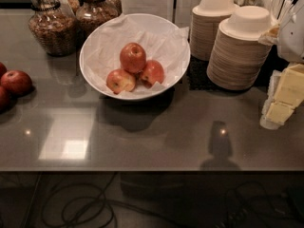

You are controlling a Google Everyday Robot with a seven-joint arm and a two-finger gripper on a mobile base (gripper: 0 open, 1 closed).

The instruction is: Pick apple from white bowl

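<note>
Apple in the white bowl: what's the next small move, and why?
Probably swing the gripper left to a spot above the apple. The gripper hangs at the right edge, far from the white bowl. The apple sits highest, behind the two other apples, so coming from above looks clearest.

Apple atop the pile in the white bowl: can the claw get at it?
Probably yes. The apple lies uncovered on top in the white bowl; the claw at the right edge must only clear the stacked paper bowls.
</note>
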